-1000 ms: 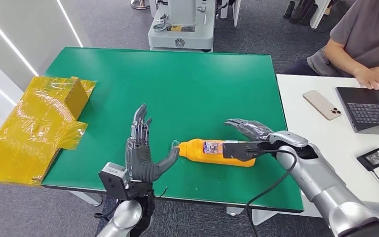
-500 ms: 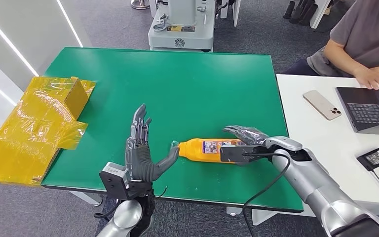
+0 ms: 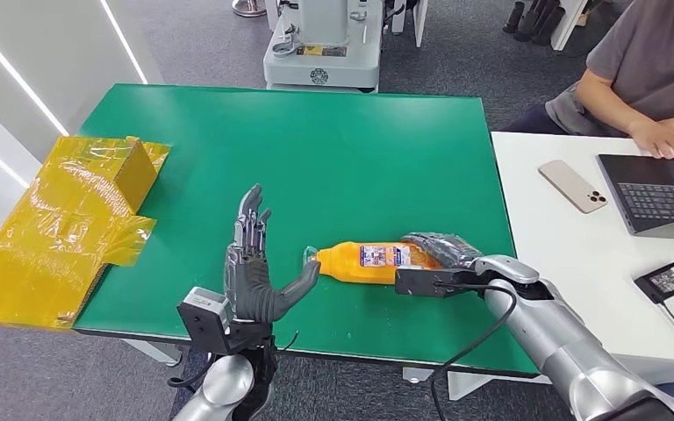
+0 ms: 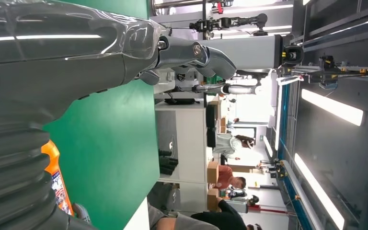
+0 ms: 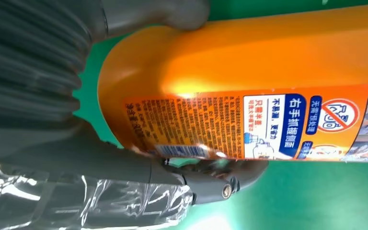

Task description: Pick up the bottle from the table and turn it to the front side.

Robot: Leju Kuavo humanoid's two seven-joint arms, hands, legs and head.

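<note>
Orange bottle (image 3: 375, 261) lies on the green bench (image 3: 316, 149), its base gripped by the right robot hand (image 3: 439, 250); the left robot hand (image 3: 254, 272) stands open, empty, thumb near the cap.

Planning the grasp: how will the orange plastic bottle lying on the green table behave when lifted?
The orange plastic bottle looks rigid and glossy, so probably slippery. Lying on its side on the green table, it may roll. The right hand wraps its base end, so the neck may droop.

We see a green table (image 3: 316, 149) on grey carpet floor (image 3: 193, 35), with a white desk (image 3: 579, 254) beside it.
</note>
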